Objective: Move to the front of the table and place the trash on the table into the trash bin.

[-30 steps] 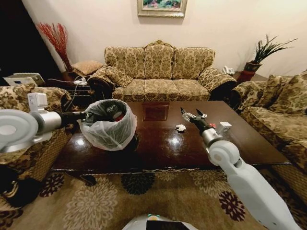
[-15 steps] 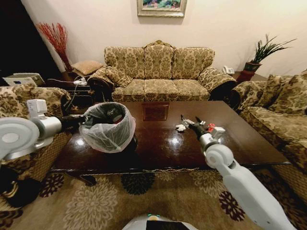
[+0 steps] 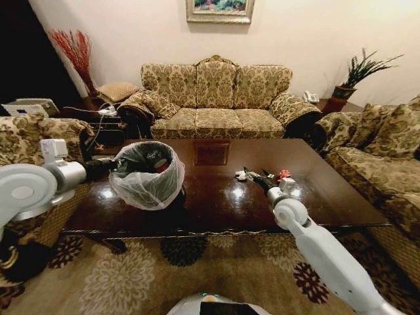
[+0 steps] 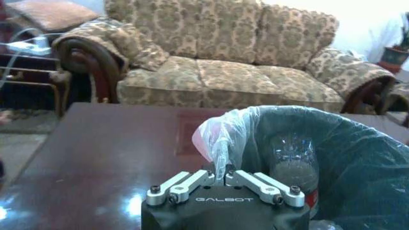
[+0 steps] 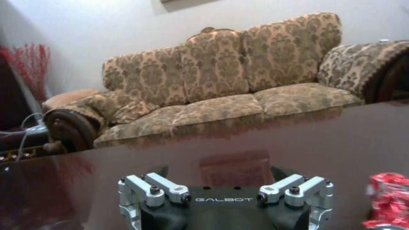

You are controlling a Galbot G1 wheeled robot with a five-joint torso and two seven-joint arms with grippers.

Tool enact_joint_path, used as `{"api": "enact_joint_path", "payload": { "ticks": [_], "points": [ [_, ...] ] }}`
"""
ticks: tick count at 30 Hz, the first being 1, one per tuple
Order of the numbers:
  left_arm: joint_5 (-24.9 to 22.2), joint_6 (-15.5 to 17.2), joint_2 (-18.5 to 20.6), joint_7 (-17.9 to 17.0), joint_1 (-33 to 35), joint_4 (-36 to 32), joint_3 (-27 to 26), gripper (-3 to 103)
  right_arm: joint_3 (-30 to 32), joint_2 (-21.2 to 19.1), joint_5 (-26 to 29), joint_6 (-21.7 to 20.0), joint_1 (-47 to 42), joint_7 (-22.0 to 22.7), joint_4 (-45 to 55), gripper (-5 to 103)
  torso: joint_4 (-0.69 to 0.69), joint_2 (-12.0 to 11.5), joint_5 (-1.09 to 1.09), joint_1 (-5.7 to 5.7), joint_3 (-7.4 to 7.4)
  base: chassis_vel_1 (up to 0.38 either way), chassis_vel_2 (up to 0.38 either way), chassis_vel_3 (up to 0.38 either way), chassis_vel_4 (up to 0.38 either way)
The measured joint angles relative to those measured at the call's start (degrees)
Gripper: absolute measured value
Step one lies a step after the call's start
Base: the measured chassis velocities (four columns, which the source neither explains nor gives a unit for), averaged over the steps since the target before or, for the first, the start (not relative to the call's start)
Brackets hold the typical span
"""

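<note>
A white paper wad [image 3: 241, 175] and a red wrapper [image 3: 283, 174] lie apart near the middle of the dark glossy desk [image 3: 210, 203]. Between them, low over the wood, the right end effector [image 3: 252, 175] has its fingers spread apart, holding nothing; the wrapper [image 5: 388, 207] shows just beside it in the right wrist view. Toward the desk's left end stands the trash bin [image 3: 148, 176], its pale bag liner [image 4: 225, 134] puffed over the rim, a clear bottle [image 4: 292, 163] inside. The left end effector [image 4: 225, 176] has its fingers together, clamped on the liner's edge. A floral sofa [image 3: 216, 98] sits behind the desk
</note>
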Motion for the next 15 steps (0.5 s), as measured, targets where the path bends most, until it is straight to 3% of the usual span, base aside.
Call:
{"api": "enact_joint_path", "payload": {
  "ticks": [7, 11, 15],
  "points": [
    [-0.2, -0.4, 0.7, 0.4, -0.2, -2.6, 0.4, 3, -2.8, 7.3, -6.0, 1.4, 5.8, -3.4, -11.3, 100, -0.06, 0.0, 0.1, 0.01, 0.01, -0.164, -0.145, 0.127, 0.114],
    [-0.4, -0.4, 0.7, 0.0, -0.1, -3.9, 0.1, 3, -3.8, 11.3, -7.9, 1.1, 9.2, -6.1, -16.9, 100, 0.0, 0.0, -0.07, 0.01, 0.01, 0.015, 0.009, -0.008, -0.006],
    [-0.3, -0.5, 0.6, -0.5, 0.0, -4.3, 0.2, 3, -5.0, 13.9, -9.0, 0.7, 10.9, -7.2, -19.7, 100, 0.07, 0.0, -0.07, 0.0, 0.0, 0.073, 0.069, -0.019, -0.011]
  ]
}}
